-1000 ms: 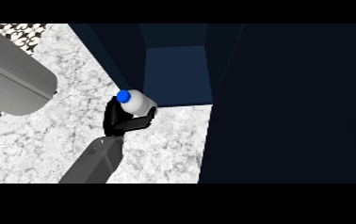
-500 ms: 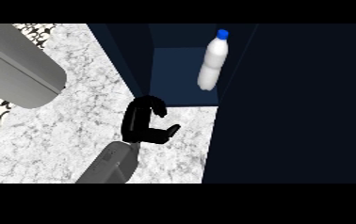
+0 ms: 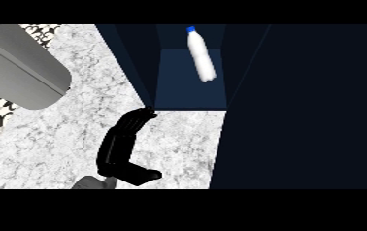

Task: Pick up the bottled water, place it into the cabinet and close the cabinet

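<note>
Your bottled water point(image 3: 201, 55) has left the hand point(image 3: 123, 145) and now lies inside the cabinet point(image 3: 190, 87); fingers straightened, holding nothing, just outside it. Closing remains.

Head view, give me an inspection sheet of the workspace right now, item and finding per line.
Surface: white marbled counter, mostly bare.
Job's things: bottle, blue cap, inside the open cabinet; cabinet not yet closed.
Clutter: large grey object at the left edge, partly cut off.
Hands: one hand on view, open, fingers straight, tips near the cabinet's front corner, holding nothing; which side is unclear.
Cables: nothing seen.
Surroundings: dark panel at right.
</note>
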